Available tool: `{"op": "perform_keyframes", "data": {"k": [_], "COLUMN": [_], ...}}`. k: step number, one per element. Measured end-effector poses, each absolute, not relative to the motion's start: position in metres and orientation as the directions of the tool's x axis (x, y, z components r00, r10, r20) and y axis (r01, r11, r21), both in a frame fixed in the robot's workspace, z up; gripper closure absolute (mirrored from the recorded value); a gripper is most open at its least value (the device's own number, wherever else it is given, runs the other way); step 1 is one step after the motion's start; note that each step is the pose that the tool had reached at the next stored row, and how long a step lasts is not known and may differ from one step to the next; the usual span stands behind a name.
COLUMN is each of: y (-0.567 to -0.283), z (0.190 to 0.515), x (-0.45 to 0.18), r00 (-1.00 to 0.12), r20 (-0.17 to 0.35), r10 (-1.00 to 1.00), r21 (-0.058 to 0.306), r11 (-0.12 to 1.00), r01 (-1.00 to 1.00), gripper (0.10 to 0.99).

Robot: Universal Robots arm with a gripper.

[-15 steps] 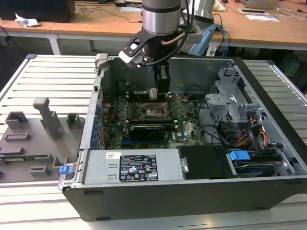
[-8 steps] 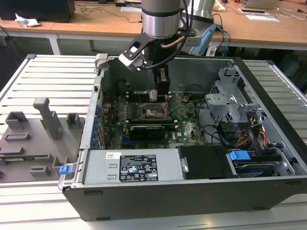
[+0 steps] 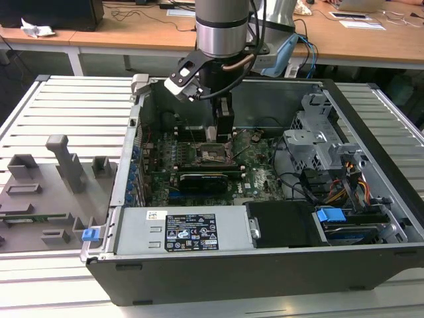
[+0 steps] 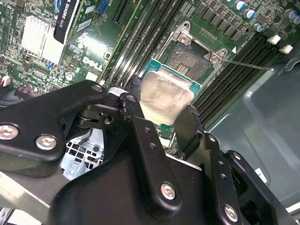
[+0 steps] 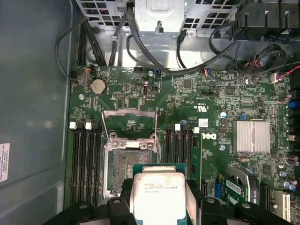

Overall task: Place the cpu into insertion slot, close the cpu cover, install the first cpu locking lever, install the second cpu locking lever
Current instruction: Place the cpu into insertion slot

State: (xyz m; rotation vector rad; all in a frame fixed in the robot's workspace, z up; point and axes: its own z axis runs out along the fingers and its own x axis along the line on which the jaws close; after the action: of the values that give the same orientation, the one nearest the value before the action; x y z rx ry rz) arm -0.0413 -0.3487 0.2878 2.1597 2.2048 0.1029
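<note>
At the exterior view's left, a grey fixture tray (image 3: 40, 192) is lying on the slatted bench (image 3: 66, 99); the open computer case (image 3: 265, 275) is occupying the middle of that frame; at upper centre the claw (image 3: 223, 132) is hanging over the green board (image 3: 262, 179), just above the insertion slot (image 3: 215, 154); in the first wrist view its fingers (image 5: 121, 208) are standing partly open and gripping the cpu (image 5: 157, 187) by two opposite edges, silvery top showing; the cpu is being held above the slot's edge, not seated; the cpu cover (image 5: 129, 123) is lying flipped open, adjoining the slot; toward the exterior view's right, a metal drive cage (image 3: 318, 132) is sitting inside the case.
</note>
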Motion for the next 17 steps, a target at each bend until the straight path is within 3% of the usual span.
{"op": "perform_keyframes", "data": {"k": [17], "y": [-0.348], "z": [0.270], "x": [-0.041], "r00": [-0.021], "r20": [0.008], "r10": [1.000], "r21": [0.084], "r11": [0.020], "r01": [0.996], "gripper": [0.561]}}
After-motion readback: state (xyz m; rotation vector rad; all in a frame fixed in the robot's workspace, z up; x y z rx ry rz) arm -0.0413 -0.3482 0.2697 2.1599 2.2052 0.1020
